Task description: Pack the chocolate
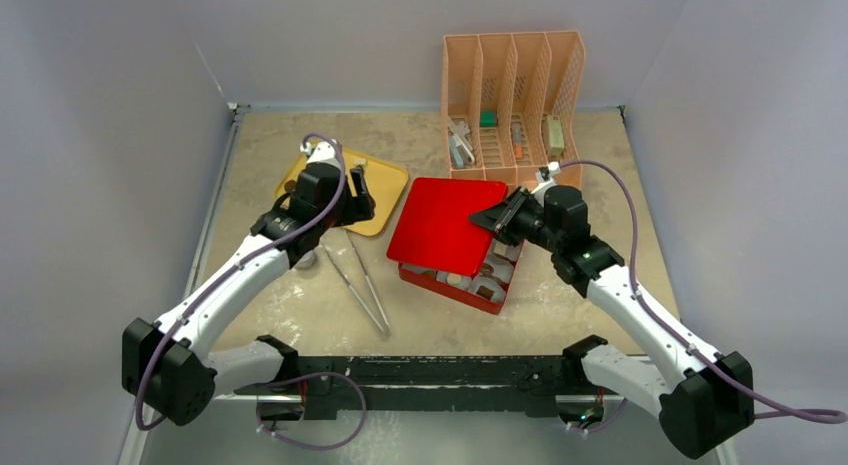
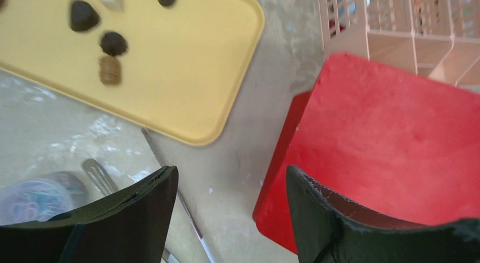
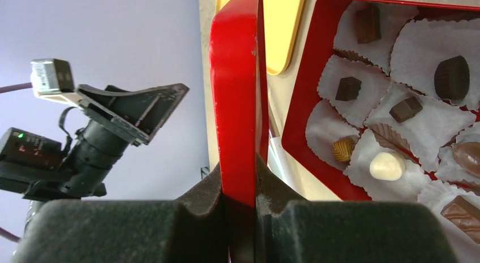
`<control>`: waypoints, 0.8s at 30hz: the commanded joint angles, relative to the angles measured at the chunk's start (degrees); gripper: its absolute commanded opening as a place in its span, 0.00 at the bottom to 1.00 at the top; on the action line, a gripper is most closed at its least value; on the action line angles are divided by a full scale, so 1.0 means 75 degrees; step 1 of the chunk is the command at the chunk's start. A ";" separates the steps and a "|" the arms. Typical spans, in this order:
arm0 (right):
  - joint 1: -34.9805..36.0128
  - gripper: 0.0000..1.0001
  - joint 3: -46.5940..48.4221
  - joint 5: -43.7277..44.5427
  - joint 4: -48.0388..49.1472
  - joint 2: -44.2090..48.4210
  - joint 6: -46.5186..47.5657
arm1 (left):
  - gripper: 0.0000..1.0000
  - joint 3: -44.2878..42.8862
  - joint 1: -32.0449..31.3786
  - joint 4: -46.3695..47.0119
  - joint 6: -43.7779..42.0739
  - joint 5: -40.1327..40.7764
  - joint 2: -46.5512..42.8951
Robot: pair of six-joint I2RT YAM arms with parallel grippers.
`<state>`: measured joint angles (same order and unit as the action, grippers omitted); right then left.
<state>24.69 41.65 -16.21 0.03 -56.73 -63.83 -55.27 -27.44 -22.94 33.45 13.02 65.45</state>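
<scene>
At the middle of the overhead view, the red lid (image 1: 440, 225) hangs tilted over the red box (image 1: 452, 288). It covers the box's left part and leaves the right side uncovered. The right gripper (image 3: 240, 181) is pinching the lid's edge, one pad pressed on each face of the thin red sheet.

The right wrist view shows chocolate (image 3: 451, 76) already sitting in white paper cups (image 3: 362, 62) inside the box. There are dark cubes, a round dark piece, a gold ribbed one, a cream-white oval and brown pieces at the right edge. The lid hides part of the box, so I cannot tell whether every cup is filled.

Toward the upper left of the left wrist view, the yellow tray (image 2: 187, 65) holds loose pieces that are not yet packed. At least four are visible, several dark ones and a tan ribbed piece (image 2: 110, 69). The left gripper (image 2: 229, 181) hovers over the right part of the tray, with its jaws spread wide and nothing in them. The tweezers (image 1: 365, 280) lie on the table just below.

By my judgement the packing is well along but unfinished. The tray pieces have yet to go into the box, and the lid has yet to be seated on it.
</scene>
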 commanded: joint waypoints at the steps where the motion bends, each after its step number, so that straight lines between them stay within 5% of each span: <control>1: -0.0054 0.00 -0.0109 0.0249 0.0978 0.0059 -0.0418 | 0.67 0.0097 0.0003 0.0716 0.0234 -0.1120 0.0419; 17: -0.0774 0.00 -0.1131 -0.0684 0.1539 -0.0274 -0.0651 | 0.68 0.0844 0.0003 0.2529 0.0236 -0.2558 0.1799; 24: -0.1106 0.10 -0.1348 -0.1112 0.1304 -0.0302 -0.0460 | 0.64 0.0680 0.0003 0.2583 0.0209 -0.3030 0.2476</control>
<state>17.43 31.70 -21.19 7.90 -59.40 -68.36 -48.95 -27.46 -6.85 34.92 -6.11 81.47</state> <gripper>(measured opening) 0.155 0.654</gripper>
